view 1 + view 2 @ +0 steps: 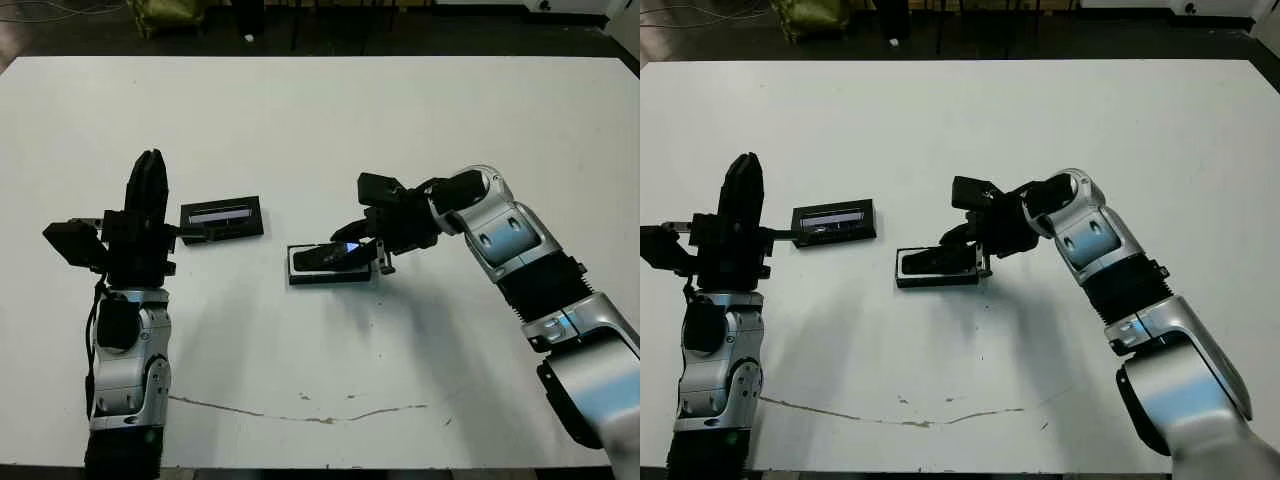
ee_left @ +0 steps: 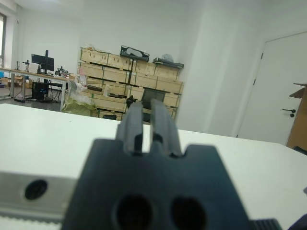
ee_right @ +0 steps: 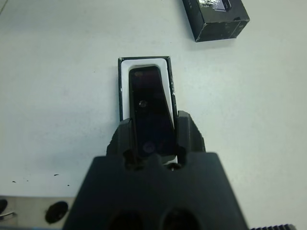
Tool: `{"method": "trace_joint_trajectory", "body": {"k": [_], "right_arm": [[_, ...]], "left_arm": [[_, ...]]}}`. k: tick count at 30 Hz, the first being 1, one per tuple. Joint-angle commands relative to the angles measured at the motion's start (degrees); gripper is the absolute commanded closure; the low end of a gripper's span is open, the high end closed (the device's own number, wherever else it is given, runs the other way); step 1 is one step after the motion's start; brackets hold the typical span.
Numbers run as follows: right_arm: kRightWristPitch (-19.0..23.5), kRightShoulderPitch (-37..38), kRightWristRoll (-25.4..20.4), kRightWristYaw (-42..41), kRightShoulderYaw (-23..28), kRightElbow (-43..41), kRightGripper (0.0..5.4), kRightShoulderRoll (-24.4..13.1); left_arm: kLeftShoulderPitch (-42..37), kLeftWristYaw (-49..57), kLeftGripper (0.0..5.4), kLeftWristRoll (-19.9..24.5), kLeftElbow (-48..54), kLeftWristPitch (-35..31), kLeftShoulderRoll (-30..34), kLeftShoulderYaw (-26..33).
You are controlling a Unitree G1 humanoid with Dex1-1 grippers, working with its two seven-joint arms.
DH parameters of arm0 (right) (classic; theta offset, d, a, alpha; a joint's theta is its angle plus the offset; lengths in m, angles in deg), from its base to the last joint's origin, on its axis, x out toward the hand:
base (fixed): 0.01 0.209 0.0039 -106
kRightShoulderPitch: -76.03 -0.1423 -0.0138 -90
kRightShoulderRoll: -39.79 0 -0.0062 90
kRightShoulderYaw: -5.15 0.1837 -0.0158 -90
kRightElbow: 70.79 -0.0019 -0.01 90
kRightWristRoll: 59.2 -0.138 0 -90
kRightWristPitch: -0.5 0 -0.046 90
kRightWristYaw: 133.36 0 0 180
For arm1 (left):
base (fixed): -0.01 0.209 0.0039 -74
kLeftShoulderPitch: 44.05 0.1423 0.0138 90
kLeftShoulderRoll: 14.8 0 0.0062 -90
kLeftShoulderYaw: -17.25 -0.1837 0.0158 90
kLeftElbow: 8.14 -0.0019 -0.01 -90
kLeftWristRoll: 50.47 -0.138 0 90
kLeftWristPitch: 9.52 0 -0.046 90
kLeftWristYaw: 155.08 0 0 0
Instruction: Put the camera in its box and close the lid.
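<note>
slim glossy camera [image 3: 149, 112] (black) over white-lined box [image 3: 123, 86].

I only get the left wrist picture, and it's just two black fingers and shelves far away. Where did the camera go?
Observer: The camera is clamped in the right tool, lined up over the white inside of the box.
Operator: Is the lid on yet?
Observer: No. The lid lies flat on the table, apart from the box, on the box's left.
Operator: What is my left tool near?
Observer: The left tool stands just left of the lid, raised off the table and holding nothing.
</note>
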Motion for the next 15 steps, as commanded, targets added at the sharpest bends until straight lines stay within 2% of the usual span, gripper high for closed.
{"method": "trace_joint_trajectory", "body": {"k": [1, 7, 15], "right_arm": [[0.9, 0.9, 0.6, 1.2, -0.8, 0.0, 4.65, 0.9], [-0.3, 0.8, 1.3, 1.9, -0.8, -0.9, 3.29, 0.3], [0.5, 1.2, 1.1, 2.0, -0.4, -1.9, 1.55, -0.1]], "left_arm": [[1.1, 0.0, 5.4, -0.2, -0.9, -0.2, 0.2, 0.0], [1.2, 0.3, 5.4, -0.5, -0.9, -0.3, 0.2, 0.0], [1.4, 0.1, 5.4, 0.0, -0.6, -0.5, 0.1, 0.0]]}}
